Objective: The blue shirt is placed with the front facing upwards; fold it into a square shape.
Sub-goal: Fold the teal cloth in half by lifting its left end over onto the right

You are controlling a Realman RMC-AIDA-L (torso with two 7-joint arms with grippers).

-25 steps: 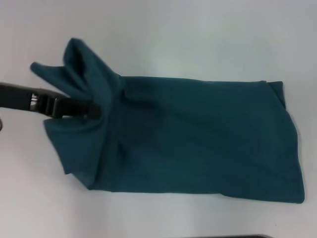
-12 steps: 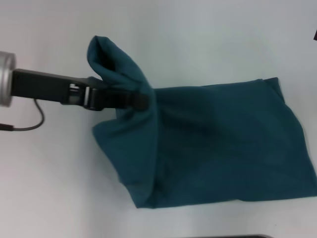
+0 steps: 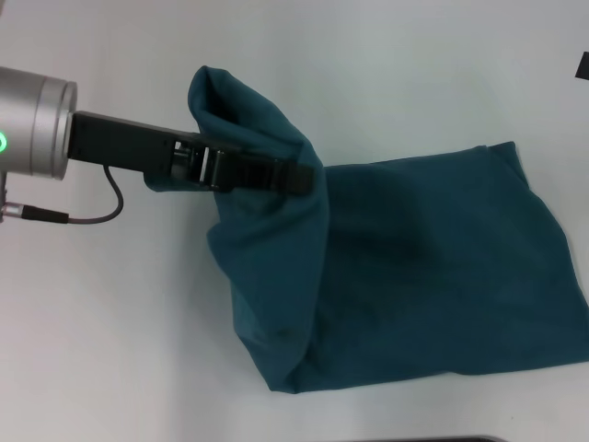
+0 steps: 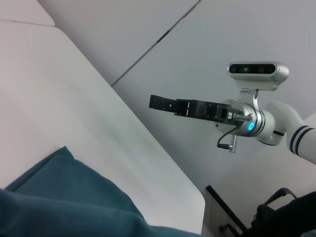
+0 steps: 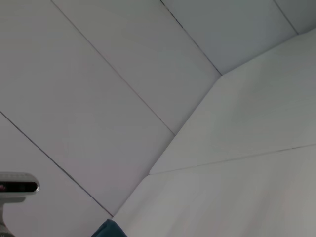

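Fingers of the left gripper [image 3: 308, 177] are pinched shut on a bunch of cloth from the blue shirt [image 3: 433, 267], and they hold that end up off the white surface [image 3: 110, 322]. The rest of the shirt lies flat on the surface toward the robot's right side, and the lifted part hangs over it like a soft hood.

Only a small pinch of cloth sits between the fingers. If the arm moves fast or pulls hard, the cloth may slip out and drop in a heap, and then the fold would be lumpy. The lifted part is bunched up and not spread wide, so when it comes down it may land crooked, with one corner sticking out, and the shape would not be a neat square. The flat part has nothing holding it down. If the arm drags and does not lift, the whole shirt may slide along the surface and wrinkle.

The right gripper [image 4: 163, 104] is up in the air, well away from the shirt, seen from the left wrist. It is far off, so I am not sure whether its fingers are open or closed.

No words or labels show on the shirt right now. Only plain blue cloth faces up, so any print or neck tag must be hidden in the fold or underneath
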